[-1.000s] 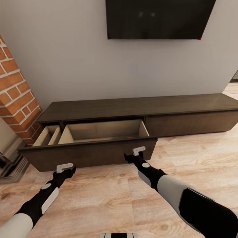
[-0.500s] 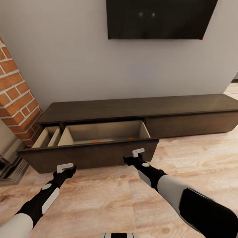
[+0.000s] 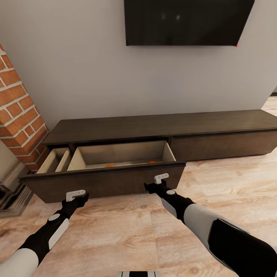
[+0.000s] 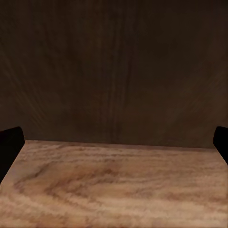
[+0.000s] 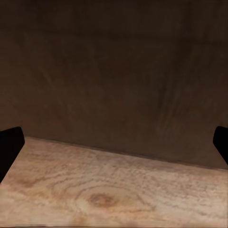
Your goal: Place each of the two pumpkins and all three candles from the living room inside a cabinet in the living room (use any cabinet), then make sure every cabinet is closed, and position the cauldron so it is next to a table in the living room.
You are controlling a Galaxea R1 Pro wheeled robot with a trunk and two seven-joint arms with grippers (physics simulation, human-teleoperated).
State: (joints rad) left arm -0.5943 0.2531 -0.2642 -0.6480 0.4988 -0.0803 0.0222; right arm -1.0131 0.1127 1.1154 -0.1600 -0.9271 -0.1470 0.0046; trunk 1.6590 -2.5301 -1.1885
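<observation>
Drawer of long dark-brown wooden cabinet [image 3: 104, 181] standing open | left gripper [image 3: 75, 194], right gripper [image 3: 161, 179] both spread, empty, facing its front | robot should be pushing squarely, evenly.

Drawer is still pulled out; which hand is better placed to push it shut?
Probably the right hand: it sits right at the drawer front, though toward its right end. The left hand sits lower, near the panel's bottom edge.

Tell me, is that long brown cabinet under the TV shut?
No, open. The cabinet's left drawer is pulled out, showing pale compartments with orange bits inside; its right panel looks shut.
</observation>
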